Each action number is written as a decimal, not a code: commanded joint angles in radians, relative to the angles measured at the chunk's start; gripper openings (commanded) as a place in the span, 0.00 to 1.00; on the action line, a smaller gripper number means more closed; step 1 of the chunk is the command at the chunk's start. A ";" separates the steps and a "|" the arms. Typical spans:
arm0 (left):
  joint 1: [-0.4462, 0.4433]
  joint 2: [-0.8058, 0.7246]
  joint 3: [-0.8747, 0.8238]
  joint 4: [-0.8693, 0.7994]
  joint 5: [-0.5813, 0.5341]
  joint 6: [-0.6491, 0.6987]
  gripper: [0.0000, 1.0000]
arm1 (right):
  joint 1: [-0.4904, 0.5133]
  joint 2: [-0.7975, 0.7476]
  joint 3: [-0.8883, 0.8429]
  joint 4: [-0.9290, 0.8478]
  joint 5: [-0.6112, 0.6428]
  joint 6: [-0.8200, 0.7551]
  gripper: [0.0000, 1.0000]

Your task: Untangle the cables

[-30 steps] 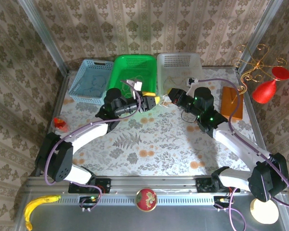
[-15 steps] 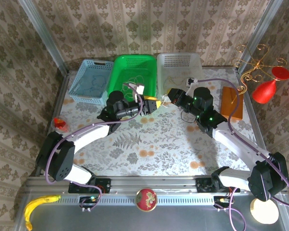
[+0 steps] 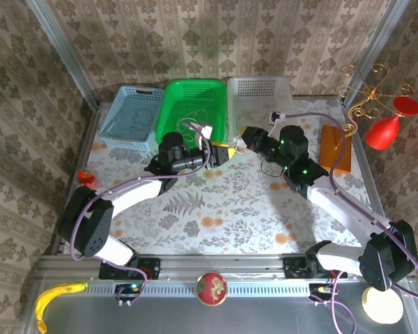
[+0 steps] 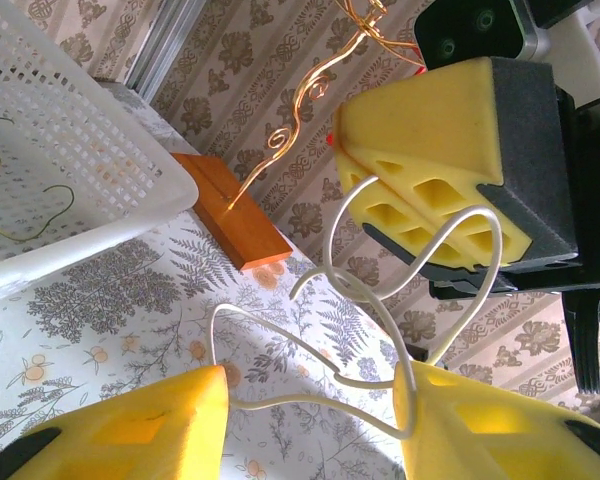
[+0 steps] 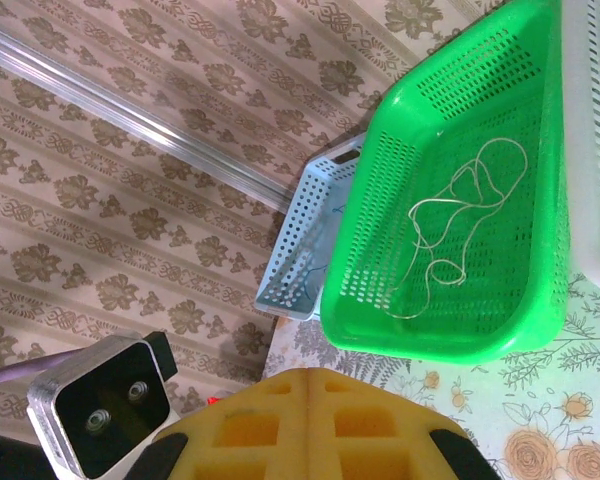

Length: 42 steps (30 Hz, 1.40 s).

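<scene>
Beside the green basket (image 3: 195, 82), above the table (image 3: 216, 209): right gripper (image 4: 352, 160) pinching a white cable (image 4: 326, 245); its loops span the gap of the spread left gripper (image 4: 310, 400).

Both arms stretch forward, hands close together: the left hand (image 4: 310, 410) has fingers apart, the right hand (image 4: 352, 160) pinches a whitish cable (image 4: 380, 310).
</scene>
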State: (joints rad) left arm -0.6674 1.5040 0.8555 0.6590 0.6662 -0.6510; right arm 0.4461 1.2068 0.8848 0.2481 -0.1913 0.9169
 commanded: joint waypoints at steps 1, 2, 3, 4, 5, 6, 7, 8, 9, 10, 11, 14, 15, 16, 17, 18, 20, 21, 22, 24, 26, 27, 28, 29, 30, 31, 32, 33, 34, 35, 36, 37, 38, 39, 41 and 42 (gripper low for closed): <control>-0.005 0.010 0.039 0.032 0.003 0.015 0.42 | 0.009 -0.002 0.028 0.031 0.012 0.004 0.00; -0.004 0.010 0.039 0.034 0.000 0.014 0.40 | 0.009 -0.003 0.024 0.031 0.012 0.004 0.00; -0.005 0.010 0.040 0.036 -0.005 0.014 0.37 | 0.009 -0.005 0.022 0.032 0.011 0.003 0.00; -0.006 0.012 0.041 0.040 -0.008 0.016 0.33 | 0.009 -0.007 0.019 0.033 0.012 0.005 0.00; -0.005 0.011 0.043 0.041 -0.011 0.016 0.27 | 0.009 -0.007 0.016 0.033 0.011 0.005 0.00; -0.005 0.012 0.045 0.040 -0.013 0.016 0.20 | 0.009 -0.010 0.014 0.032 0.013 0.005 0.00; -0.006 0.013 0.046 0.041 -0.014 0.017 0.14 | 0.009 -0.014 0.010 0.030 0.013 0.005 0.00; -0.004 0.013 0.046 0.043 -0.014 0.017 0.06 | 0.009 -0.016 0.009 0.028 0.016 0.004 0.00; -0.003 0.013 0.046 0.043 -0.016 0.019 0.00 | 0.009 -0.020 0.006 0.022 0.019 0.000 0.00; -0.003 0.011 0.044 0.044 -0.016 0.020 0.00 | 0.007 -0.025 0.003 0.015 0.024 -0.007 0.00; -0.001 0.010 0.041 0.046 -0.016 0.018 0.00 | 0.003 -0.032 -0.001 0.005 0.031 -0.011 0.00; 0.011 -0.001 0.023 0.064 -0.016 0.008 0.00 | -0.036 -0.067 -0.035 -0.021 0.067 -0.021 0.00; 0.018 -0.007 0.013 0.069 -0.016 0.003 0.00 | -0.062 -0.083 -0.051 -0.031 0.084 -0.020 0.00; 0.027 -0.014 0.004 0.072 -0.017 -0.003 0.00 | -0.087 -0.101 -0.069 -0.036 0.093 -0.019 0.00; 0.034 -0.024 -0.006 0.074 -0.016 -0.006 0.00 | -0.110 -0.115 -0.085 -0.045 0.104 -0.018 0.00; 0.045 -0.035 -0.016 0.074 -0.048 -0.010 0.00 | -0.132 -0.132 -0.098 -0.063 0.116 -0.025 0.00; 0.062 -0.054 -0.034 0.073 -0.050 -0.012 0.00 | -0.168 -0.159 -0.119 -0.096 0.141 -0.039 0.00; 0.073 -0.066 -0.043 0.070 -0.051 -0.011 0.00 | -0.181 -0.170 -0.133 -0.105 0.150 -0.041 0.00; 0.083 -0.077 -0.049 0.069 -0.053 -0.011 0.00 | -0.191 -0.180 -0.147 -0.112 0.156 -0.045 0.00; 0.101 -0.096 -0.058 0.067 -0.058 -0.010 0.00 | -0.201 -0.192 -0.164 -0.124 0.169 -0.052 0.00; 0.122 -0.116 -0.060 0.059 -0.070 -0.006 0.00 | -0.202 -0.194 -0.184 -0.131 0.177 -0.057 0.00; 0.136 -0.128 -0.058 0.054 -0.077 -0.004 0.00 | -0.202 -0.192 -0.196 -0.128 0.175 -0.054 0.00; 0.153 -0.138 -0.056 0.048 -0.084 0.000 0.00 | -0.200 -0.188 -0.211 -0.122 0.168 -0.050 0.00; 0.170 -0.146 -0.049 0.041 -0.089 0.003 0.00 | -0.200 -0.185 -0.226 -0.116 0.159 -0.045 0.00; 0.192 -0.155 -0.038 0.027 -0.093 0.005 0.00 | -0.198 -0.181 -0.244 -0.105 0.144 -0.038 0.00; 0.206 -0.161 -0.024 0.016 -0.094 0.011 0.00 | -0.195 -0.178 -0.264 -0.096 0.137 -0.033 0.00; 0.248 -0.163 -0.010 0.009 -0.094 0.014 0.00 | -0.189 -0.176 -0.281 -0.086 0.131 -0.027 0.00; 0.271 -0.162 0.011 -0.002 -0.088 0.019 0.00 | -0.182 -0.175 -0.298 -0.070 0.115 -0.024 0.00; 0.291 -0.157 0.038 -0.017 -0.075 0.029 0.00 | -0.171 -0.173 -0.309 -0.064 0.106 -0.023 0.00; 0.303 -0.151 0.061 -0.030 -0.067 0.036 0.00 | -0.162 -0.171 -0.312 -0.066 0.099 -0.025 0.00; 0.319 -0.142 0.090 -0.041 -0.058 0.044 0.00 | -0.149 -0.166 -0.316 -0.060 0.088 -0.033 0.00; 0.332 -0.130 0.120 -0.052 -0.047 0.052 0.00 | -0.140 -0.160 -0.316 -0.055 0.070 -0.038 0.14; 0.343 -0.117 0.147 -0.068 -0.036 0.060 0.00 | -0.131 -0.156 -0.310 -0.057 0.054 -0.044 0.29; 0.356 -0.099 0.180 -0.084 -0.030 0.068 0.00 | -0.125 -0.149 -0.300 -0.064 0.042 -0.051 0.43; 0.376 -0.062 0.240 -0.112 0.016 0.082 0.00 | -0.120 -0.145 -0.286 -0.072 0.025 -0.061 0.59; 0.386 -0.041 0.273 -0.133 0.028 0.095 0.00 | -0.121 -0.145 -0.279 -0.081 0.021 -0.066 0.64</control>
State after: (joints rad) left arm -0.3042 1.4242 1.0573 0.5808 0.6334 -0.6083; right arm 0.3202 1.0565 0.5724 0.1566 -0.1322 0.8772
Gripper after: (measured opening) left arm 0.050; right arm 0.611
